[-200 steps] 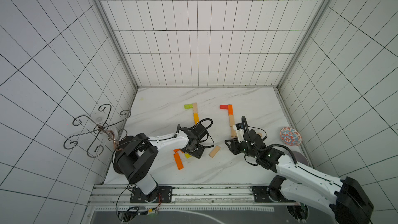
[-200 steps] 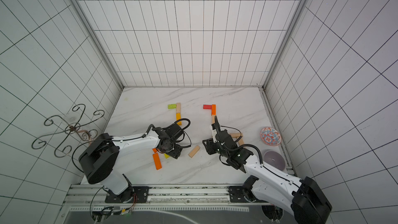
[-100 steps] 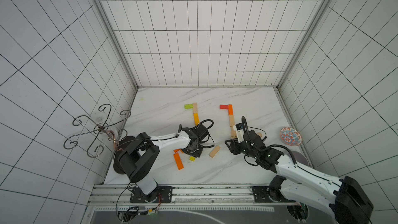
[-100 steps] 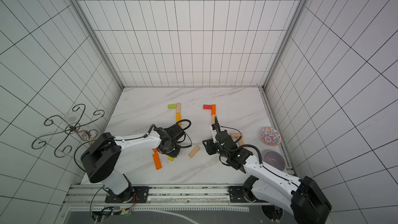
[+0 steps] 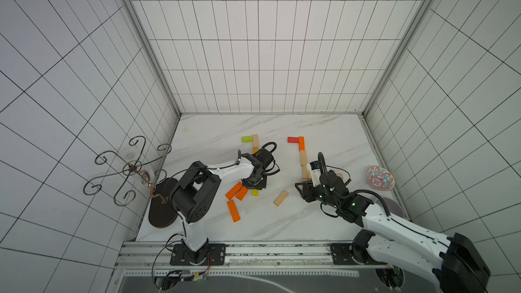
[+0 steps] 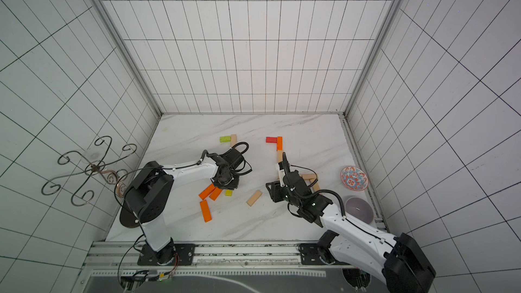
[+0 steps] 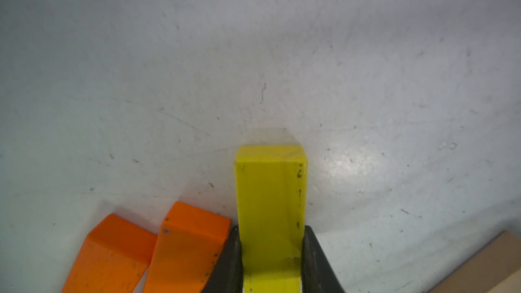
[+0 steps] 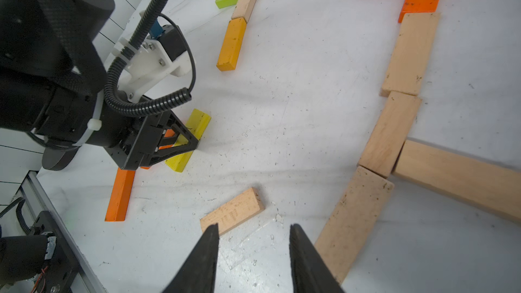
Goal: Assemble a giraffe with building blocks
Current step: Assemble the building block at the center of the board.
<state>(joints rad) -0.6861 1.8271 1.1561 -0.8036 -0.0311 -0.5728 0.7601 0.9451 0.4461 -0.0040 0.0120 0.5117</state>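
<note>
My left gripper is shut on a small yellow block that rests on the white table, beside two orange blocks. In both top views this yellow block pokes out from under the left gripper. My right gripper is open and empty, well above the table, next to a loose wooden block. A chain of red, orange and wooden blocks lies flat at the right. A green block and a wooden block lie further back.
A third orange block lies towards the front. A patterned bowl and a purple dish sit by the right wall. A scrolled metal stand with a dark base stands at the left.
My left gripper's jaws have closed onto the yellow block. The right arm has stayed where it was.
</note>
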